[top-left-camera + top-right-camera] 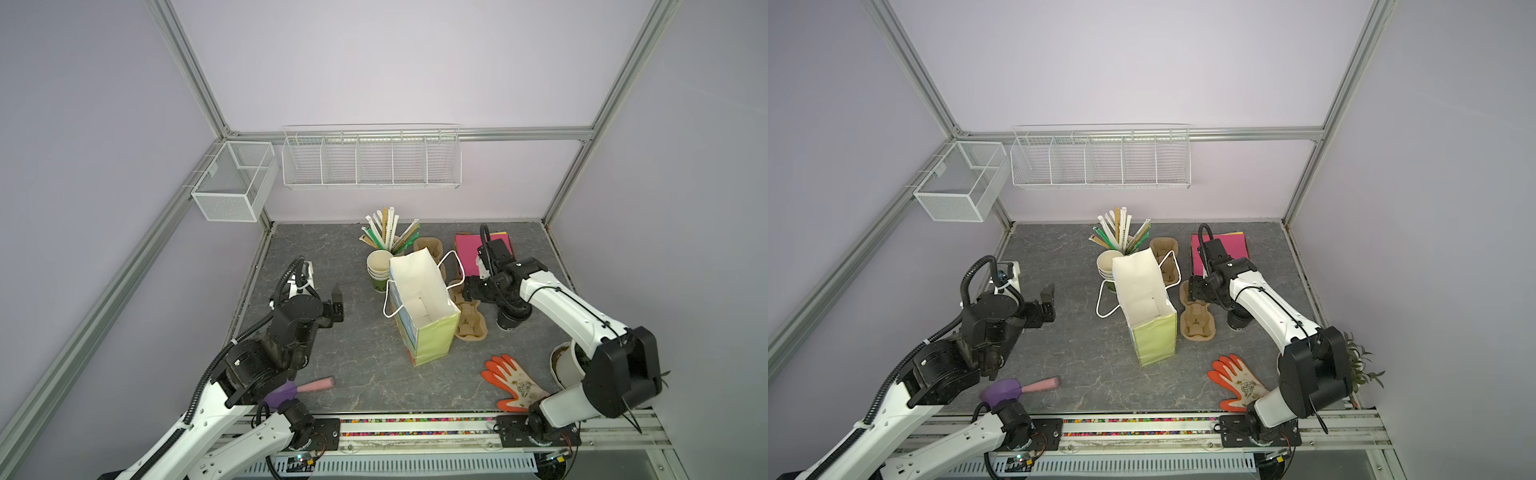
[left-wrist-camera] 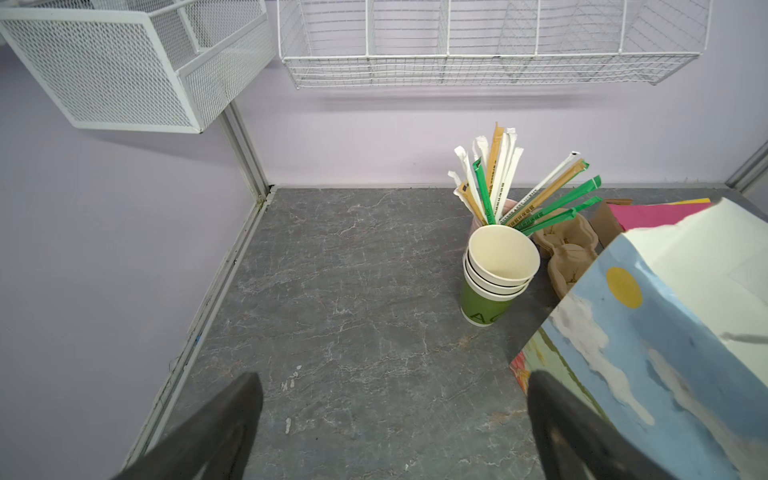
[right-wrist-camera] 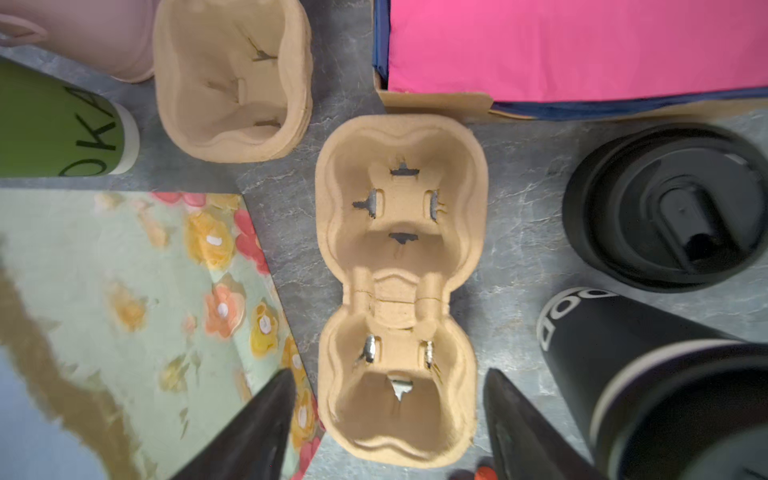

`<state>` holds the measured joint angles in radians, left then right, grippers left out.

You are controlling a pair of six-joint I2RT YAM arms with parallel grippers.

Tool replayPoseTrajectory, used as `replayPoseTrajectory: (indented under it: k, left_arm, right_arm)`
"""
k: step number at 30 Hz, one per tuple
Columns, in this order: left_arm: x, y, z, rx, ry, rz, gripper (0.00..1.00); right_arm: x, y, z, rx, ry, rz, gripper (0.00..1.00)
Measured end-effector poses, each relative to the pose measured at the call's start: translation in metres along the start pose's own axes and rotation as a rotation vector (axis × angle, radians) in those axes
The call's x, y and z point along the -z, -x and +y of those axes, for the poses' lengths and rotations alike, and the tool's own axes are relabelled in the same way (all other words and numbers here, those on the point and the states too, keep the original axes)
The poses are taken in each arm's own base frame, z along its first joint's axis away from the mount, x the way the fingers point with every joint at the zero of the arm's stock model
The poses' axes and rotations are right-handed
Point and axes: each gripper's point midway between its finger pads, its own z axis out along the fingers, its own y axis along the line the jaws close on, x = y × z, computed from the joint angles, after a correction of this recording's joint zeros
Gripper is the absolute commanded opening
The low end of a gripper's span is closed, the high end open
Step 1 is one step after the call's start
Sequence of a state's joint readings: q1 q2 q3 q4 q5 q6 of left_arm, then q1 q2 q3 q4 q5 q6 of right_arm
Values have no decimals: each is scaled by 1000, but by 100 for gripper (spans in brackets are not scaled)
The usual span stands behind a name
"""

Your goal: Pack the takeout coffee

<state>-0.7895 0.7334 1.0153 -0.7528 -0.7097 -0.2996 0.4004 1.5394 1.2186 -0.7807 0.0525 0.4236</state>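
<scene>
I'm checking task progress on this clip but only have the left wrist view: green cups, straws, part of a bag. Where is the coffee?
Observer: The right wrist view has it. The coffee stands on the table with its lid on, beside a carrier.
Reviewer: Does the right gripper have hold of it?
Observer: No. The right gripper is open and holds nothing. In that view its jaws flank one end of the carrier, with the coffee off to the side.
</scene>
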Motion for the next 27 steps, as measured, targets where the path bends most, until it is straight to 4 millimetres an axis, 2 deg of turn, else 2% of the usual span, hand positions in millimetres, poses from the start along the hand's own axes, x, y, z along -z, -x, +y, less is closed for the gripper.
replayPoseTrajectory:
  k: [7, 10, 17, 27]
  left_arm:
    - [-22, -20, 15, 83, 60, 35, 99]
    - [-25, -28, 20, 98, 77, 44, 99]
    - [-17, -23, 30, 142, 99, -8, 99]
    - [-16, -21, 36, 153, 123, -31, 99]
  right_arm:
    - [-22, -5, 0, 9, -30, 34, 63]
    - [-30, -6, -3, 8, -47, 45, 60]
    - [-49, -11, -6, 7, -71, 77, 58]
    - [-63, -15, -4, 22, -94, 93, 52]
